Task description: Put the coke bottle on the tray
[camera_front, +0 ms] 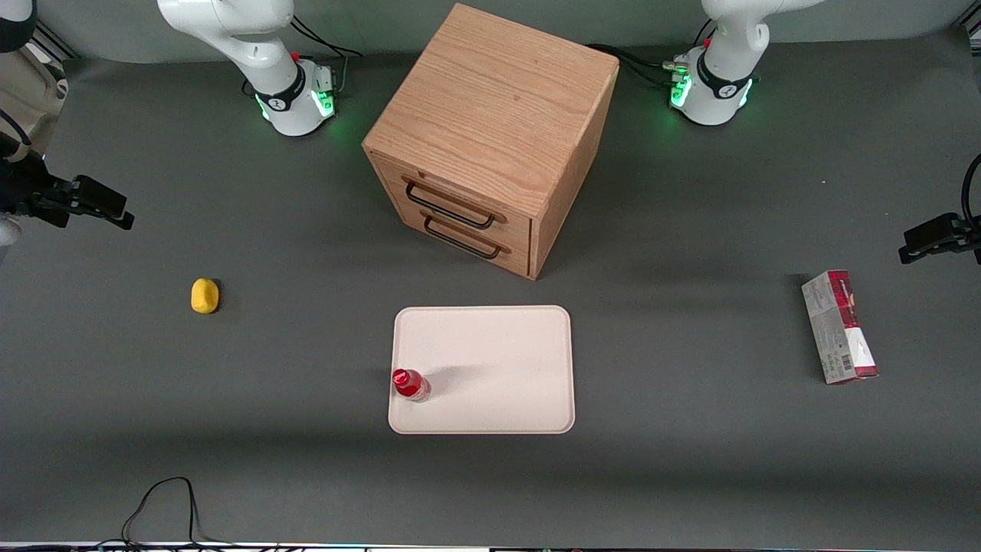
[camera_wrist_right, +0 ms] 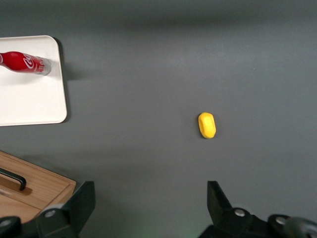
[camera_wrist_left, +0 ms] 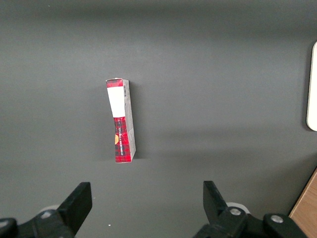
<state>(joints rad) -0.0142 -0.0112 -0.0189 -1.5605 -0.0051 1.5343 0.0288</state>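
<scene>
The coke bottle (camera_front: 410,384), small and red with a red cap, stands upright on the pale cream-pink tray (camera_front: 498,360), in the tray's corner nearest the front camera toward the working arm's end. The right wrist view shows the bottle (camera_wrist_right: 25,63) with its white lettering on the tray (camera_wrist_right: 29,104). My gripper (camera_front: 107,208) is far from the tray, high at the working arm's edge of the table. In the right wrist view the gripper (camera_wrist_right: 148,198) is open and empty above bare table.
A wooden drawer cabinet (camera_front: 490,130) stands farther from the camera than the tray, also in the right wrist view (camera_wrist_right: 29,191). A small yellow object (camera_front: 205,296) (camera_wrist_right: 207,125) lies between my gripper and the tray. A red-and-grey carton (camera_front: 839,326) (camera_wrist_left: 121,121) lies toward the parked arm's end.
</scene>
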